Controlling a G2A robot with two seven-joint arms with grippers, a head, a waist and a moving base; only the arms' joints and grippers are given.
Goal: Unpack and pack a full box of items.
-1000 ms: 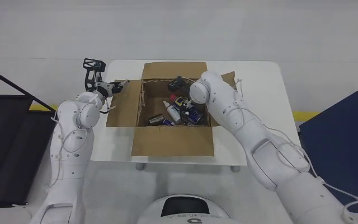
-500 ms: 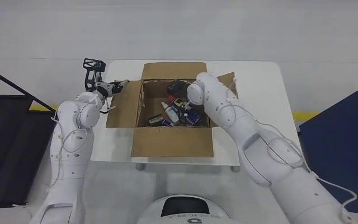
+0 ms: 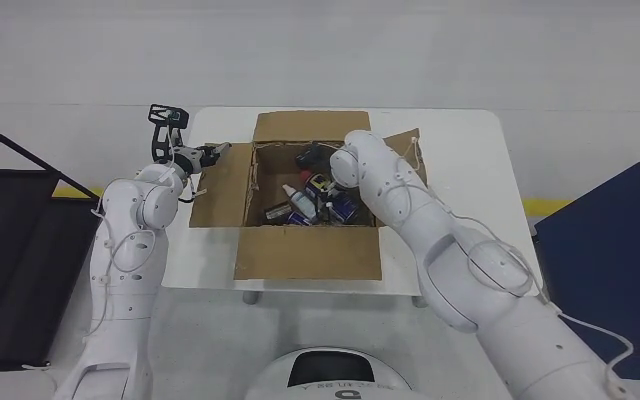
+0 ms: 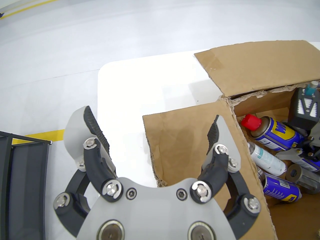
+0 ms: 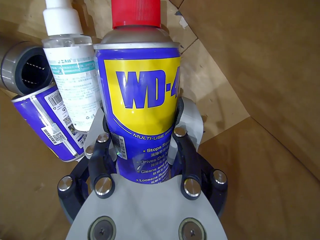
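In the top view, an open brown corrugated cardboard box (image 3: pixel 310 255) sits mid-frame on the white bench (image 3: pixel 460 160). Its four flaps are folded outward, which leaves the contents open to reach from above. The right arm comes in from the lower right of the frame and its wrist dips into the upper part of the box, among a jumble of cans and bottles. The left claw (image 3: pixel 207 152) hovers at the upper left of the frame, beside the box's left flap, probably parked there to leave the other arm room.

In the left wrist view, the left claw (image 4: pixel 151 118) is spread wide and empty, its ribbed black rubber pads facing each other above the torn-edged flap and the glossy bench corner.

In the right wrist view, the right claw (image 5: pixel 143 116) is clamped around the lower body of a blue-and-yellow metal spray can (image 5: pixel 140 76) with a ribbed red plastic cap. The grip sits across the smooth round wall, low on the can, so the can stands out lengthwise from the claw. Just beside it lie a clear plastic spray bottle (image 5: pixel 70 58) with a white nozzle, a second can (image 5: pixel 47 123) in blue, and a hollow grey metal tube (image 5: pixel 25 68), all resting on the creased cardboard floor. The held can is inside the box, so I judge this is the grasp stage of unpacking, with a straight lift needed to clear its neighbours.
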